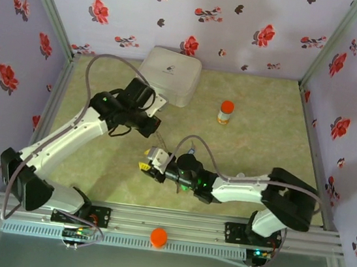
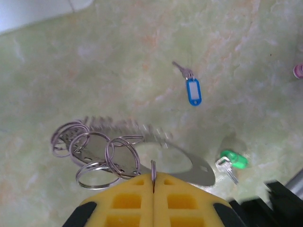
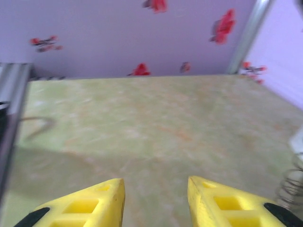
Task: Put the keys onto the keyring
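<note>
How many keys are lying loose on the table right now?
2. The blue-tagged key lies on the table ahead of the left gripper, which pinches the keyring; the green-tagged key lies closer, off to its side. Others could be hidden under the arms.

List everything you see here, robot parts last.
green marbled table: one, pale green, under everything
cluster of silver metal split rings: one, silver, mid-table
small metal key with blue plastic tag: one, blue, beyond the rings
small metal key with green plastic tag: one, green, beside the rings
white plastic box: one, white, table's far middle
orange-capped bottle: one, orange cap, right of box
left fingers: two, yellow, shut on one ring
right fingers: two, yellow, open above the table
</note>
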{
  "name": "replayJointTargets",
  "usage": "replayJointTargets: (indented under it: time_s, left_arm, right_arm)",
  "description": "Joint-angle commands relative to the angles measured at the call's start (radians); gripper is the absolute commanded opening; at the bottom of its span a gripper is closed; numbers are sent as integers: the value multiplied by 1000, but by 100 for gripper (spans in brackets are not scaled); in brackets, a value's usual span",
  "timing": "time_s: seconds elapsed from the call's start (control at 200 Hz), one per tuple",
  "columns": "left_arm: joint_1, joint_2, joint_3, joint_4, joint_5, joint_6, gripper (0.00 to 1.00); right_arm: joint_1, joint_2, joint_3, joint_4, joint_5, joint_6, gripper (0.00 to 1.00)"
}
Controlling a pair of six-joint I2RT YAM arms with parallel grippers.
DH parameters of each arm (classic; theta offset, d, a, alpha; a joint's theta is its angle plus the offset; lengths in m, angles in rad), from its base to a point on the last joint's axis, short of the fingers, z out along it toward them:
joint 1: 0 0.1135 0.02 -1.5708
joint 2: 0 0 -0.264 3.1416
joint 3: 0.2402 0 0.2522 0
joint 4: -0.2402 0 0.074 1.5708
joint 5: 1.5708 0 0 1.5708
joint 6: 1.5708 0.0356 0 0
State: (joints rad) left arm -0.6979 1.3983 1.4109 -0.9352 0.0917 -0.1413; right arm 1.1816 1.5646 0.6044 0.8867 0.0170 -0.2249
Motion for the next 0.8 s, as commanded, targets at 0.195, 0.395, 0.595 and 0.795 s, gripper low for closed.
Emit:
replayJointTargets:
  time_s: [0.195, 0.395, 0.595, 0.795]
  left_arm:
    - [-11, 170, 244, -396, 90, -342, 0]
    - [-7, 144, 206, -383, 188, -501, 0]
    - [11, 129, 161, -339, 266, -605, 0]
    - [40, 94, 95, -264, 328, -765, 0]
  right_arm:
    - [-90, 107, -74, 448, 226, -67, 37]
    - [-96, 106, -83, 468, 200, -96, 36]
    - [-88, 103, -100, 500, 142, -128, 33]
    - [-71, 70, -124, 500, 136, -202, 30]
